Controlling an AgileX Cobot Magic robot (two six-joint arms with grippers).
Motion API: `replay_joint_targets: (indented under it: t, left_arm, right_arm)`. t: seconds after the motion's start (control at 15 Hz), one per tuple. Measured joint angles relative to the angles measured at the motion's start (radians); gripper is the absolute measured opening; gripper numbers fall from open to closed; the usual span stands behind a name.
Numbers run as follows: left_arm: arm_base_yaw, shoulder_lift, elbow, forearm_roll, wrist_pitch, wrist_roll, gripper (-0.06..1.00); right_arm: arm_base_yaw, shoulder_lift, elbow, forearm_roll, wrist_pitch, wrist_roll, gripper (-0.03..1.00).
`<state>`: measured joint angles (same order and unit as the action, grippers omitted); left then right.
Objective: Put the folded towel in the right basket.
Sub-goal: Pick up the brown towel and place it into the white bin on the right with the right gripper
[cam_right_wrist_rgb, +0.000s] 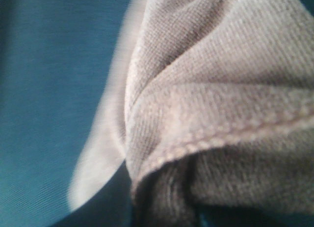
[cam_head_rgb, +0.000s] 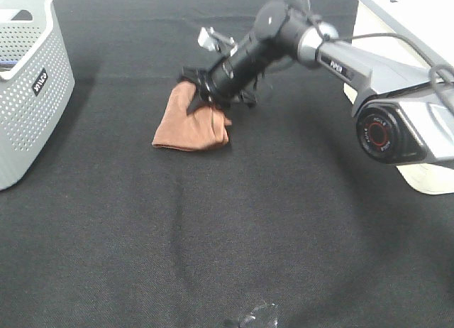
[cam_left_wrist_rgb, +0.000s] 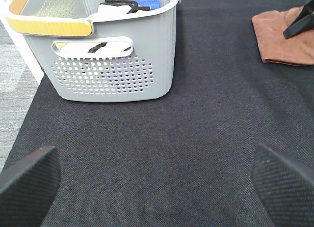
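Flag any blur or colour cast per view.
Right wrist: folded brown cloth towel fills frame, soft-focused, washed grey; black tablecloth tinted teal. Exterior high: sharp, evenly lit, towel reads brown. Left wrist: sharp; grey perforated plastic basket crisp.

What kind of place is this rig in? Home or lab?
Probably a lab test bench, not a home: table draped in black cloth, perforated grey basket on the left, white bin on the right, one brown towel between them.

High view looks down; wrist views sit low, sharing the towel (cam_head_rgb: 186,129).
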<state>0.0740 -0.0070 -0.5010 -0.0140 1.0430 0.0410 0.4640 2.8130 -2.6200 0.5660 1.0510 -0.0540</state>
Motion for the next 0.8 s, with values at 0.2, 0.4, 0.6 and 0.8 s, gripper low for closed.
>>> replay_joint_targets:
  t: [0.2,0.4,0.6,0.8]
  left_arm:
    - [0.000,0.000,0.000,0.000,0.000,0.000,0.99]
    - [0.000,0.000,0.000,0.000,0.000,0.000,0.99]
    - [0.000,0.000,0.000,0.000,0.000,0.000,0.99]
    - [0.000,0.000,0.000,0.000,0.000,0.000,0.99]
  right_arm:
    - [0.000,-0.011,-0.258,0.001,0.149,0.002,0.22]
    - [-0.034,-0.080,-0.334,-0.083,0.162,0.054,0.22]
    - [-0.071,-0.232,-0.335,-0.193,0.168,0.061,0.22]
    - [-0.081,-0.332,-0.335,-0.297,0.172,0.063,0.22]
